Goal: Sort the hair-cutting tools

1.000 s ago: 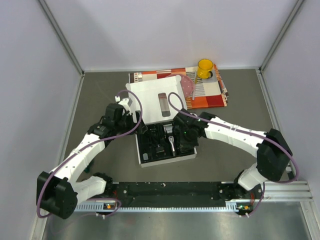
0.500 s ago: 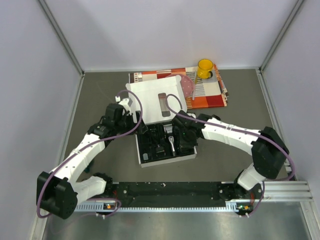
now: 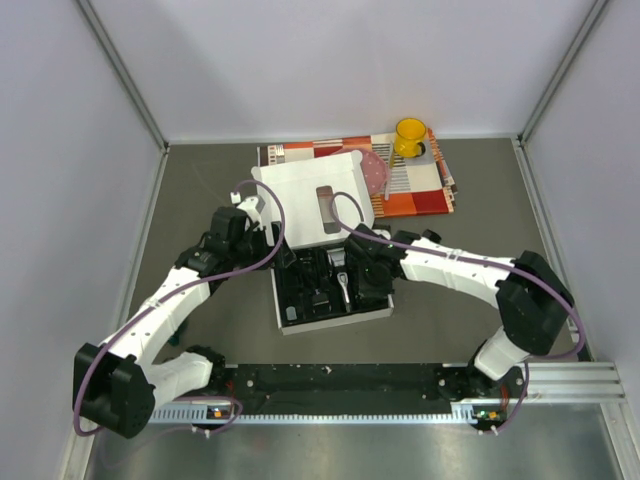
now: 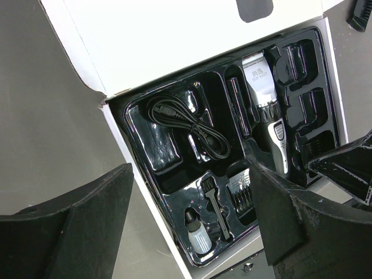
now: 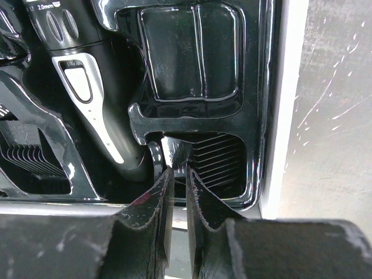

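A white box (image 3: 283, 322) lies open at the table's middle, its black tray (image 4: 145, 145) holding the hair-cutting tools. The left wrist view shows the black-and-silver clipper (image 4: 264, 110), a coiled black cord (image 4: 192, 125), a small brush (image 4: 215, 206), a little bottle (image 4: 197, 235) and a guard comb (image 4: 241, 192). My left gripper (image 4: 192, 192) hovers open above the tray's left side. My right gripper (image 5: 178, 174) reaches into the tray's near right pocket. It is shut on the left edge of a ribbed guard comb (image 5: 218, 160), beside the clipper (image 5: 87, 87).
The box's white lid (image 3: 300, 200) lies folded back behind the tray. Behind it is a patterned orange mat (image 3: 420, 190) with a yellow cup (image 3: 409, 136) on it. White walls close in three sides, and a metal rail (image 3: 400, 385) runs along the near edge.
The right arm's elbow and forearm have swung slightly left, lowering its gripper a little at the tray. The left arm has not moved.
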Controlling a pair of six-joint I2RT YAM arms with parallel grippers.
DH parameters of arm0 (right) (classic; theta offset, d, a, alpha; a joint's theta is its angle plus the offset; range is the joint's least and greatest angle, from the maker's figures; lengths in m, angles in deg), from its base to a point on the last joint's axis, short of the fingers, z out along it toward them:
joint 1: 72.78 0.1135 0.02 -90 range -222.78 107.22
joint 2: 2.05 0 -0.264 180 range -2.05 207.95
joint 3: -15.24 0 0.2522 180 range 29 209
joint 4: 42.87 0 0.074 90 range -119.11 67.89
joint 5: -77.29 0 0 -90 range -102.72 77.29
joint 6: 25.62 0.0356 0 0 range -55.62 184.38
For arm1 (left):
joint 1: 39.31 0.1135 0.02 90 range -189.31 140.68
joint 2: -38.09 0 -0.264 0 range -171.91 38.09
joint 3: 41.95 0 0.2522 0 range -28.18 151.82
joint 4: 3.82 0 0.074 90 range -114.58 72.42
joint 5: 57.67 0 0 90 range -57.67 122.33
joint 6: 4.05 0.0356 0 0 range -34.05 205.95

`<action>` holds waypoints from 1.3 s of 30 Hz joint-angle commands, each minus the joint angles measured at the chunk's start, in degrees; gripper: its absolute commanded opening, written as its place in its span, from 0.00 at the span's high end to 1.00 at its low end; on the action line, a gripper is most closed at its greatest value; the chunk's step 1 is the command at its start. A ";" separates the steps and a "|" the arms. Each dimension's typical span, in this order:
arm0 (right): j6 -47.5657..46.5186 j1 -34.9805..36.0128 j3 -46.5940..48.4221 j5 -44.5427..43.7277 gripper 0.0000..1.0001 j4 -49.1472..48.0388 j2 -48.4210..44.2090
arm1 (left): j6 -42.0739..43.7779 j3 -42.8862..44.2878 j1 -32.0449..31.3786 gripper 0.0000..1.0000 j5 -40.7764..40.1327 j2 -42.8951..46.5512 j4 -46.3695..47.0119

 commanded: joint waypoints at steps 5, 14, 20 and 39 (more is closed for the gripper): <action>-0.24 0.35 5.05 -4.69 0.80 2.85 -5.98 | 0.37 0.91 0.19 0.14 0.21 0.78 2.26; -3.57 -5.43 8.14 -9.44 0.52 6.02 -10.65 | 0.37 0.91 0.19 0.14 0.29 0.60 2.52; -8.94 -17.54 4.80 -12.25 0.36 6.11 -10.30 | 0.89 0.91 0.19 0.14 0.64 1.04 2.87; -5.60 -33.93 17.97 -16.56 0.14 0.84 15.19 | 1.60 -0.50 0.19 0.08 4.42 3.50 6.56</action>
